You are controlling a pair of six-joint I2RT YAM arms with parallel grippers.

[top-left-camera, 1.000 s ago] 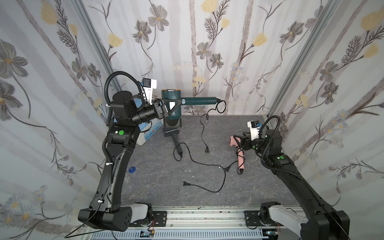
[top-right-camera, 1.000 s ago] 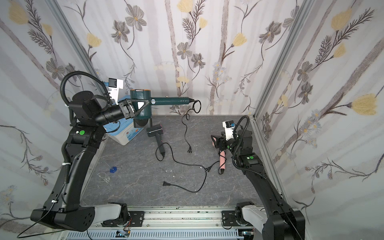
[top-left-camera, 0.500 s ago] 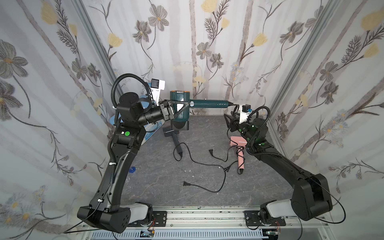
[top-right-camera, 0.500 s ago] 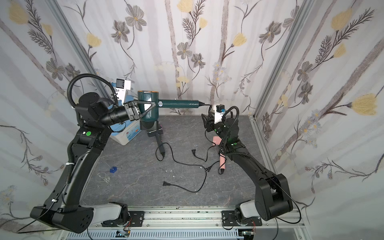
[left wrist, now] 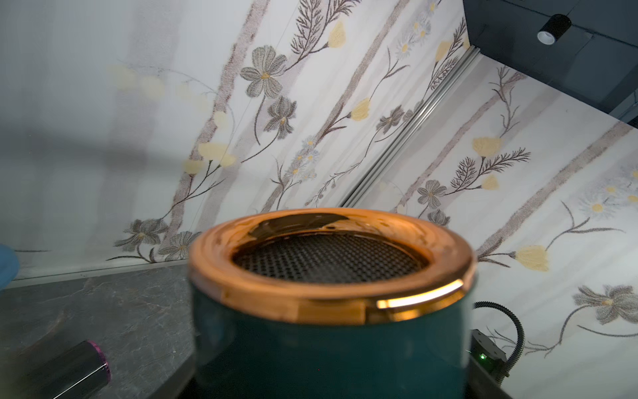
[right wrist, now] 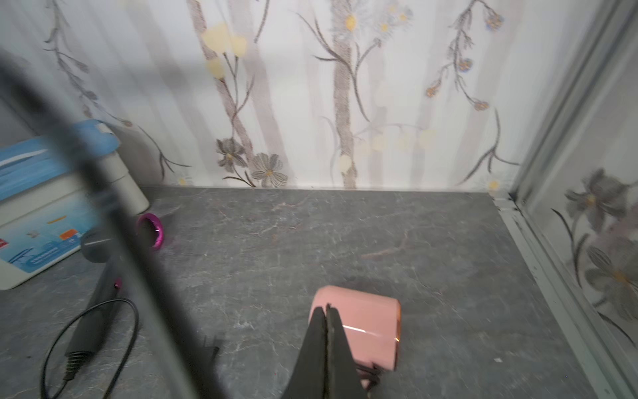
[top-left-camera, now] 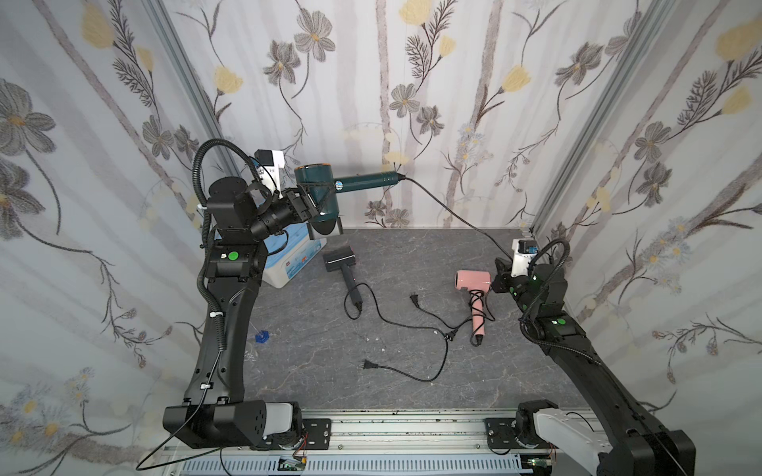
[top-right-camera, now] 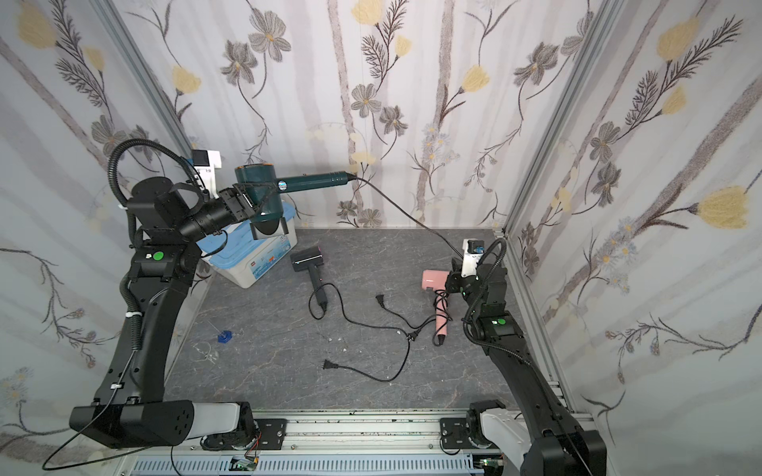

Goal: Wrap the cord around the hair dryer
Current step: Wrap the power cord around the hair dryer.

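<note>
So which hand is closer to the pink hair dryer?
Right. The right hand, pinching the cord, is just beside the pink hair dryer; the left hand is across the table, raised, gripping the teal hair dryer.

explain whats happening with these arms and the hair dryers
The left gripper holds the green hair dryer by its barrel, raised near the back wall. Its cord runs taut down to the right gripper, jaws shut, beside the pink hair dryer; whether they pinch it is unclear. No turns wrapped yet. The black hair dryer lies on the table.
</note>
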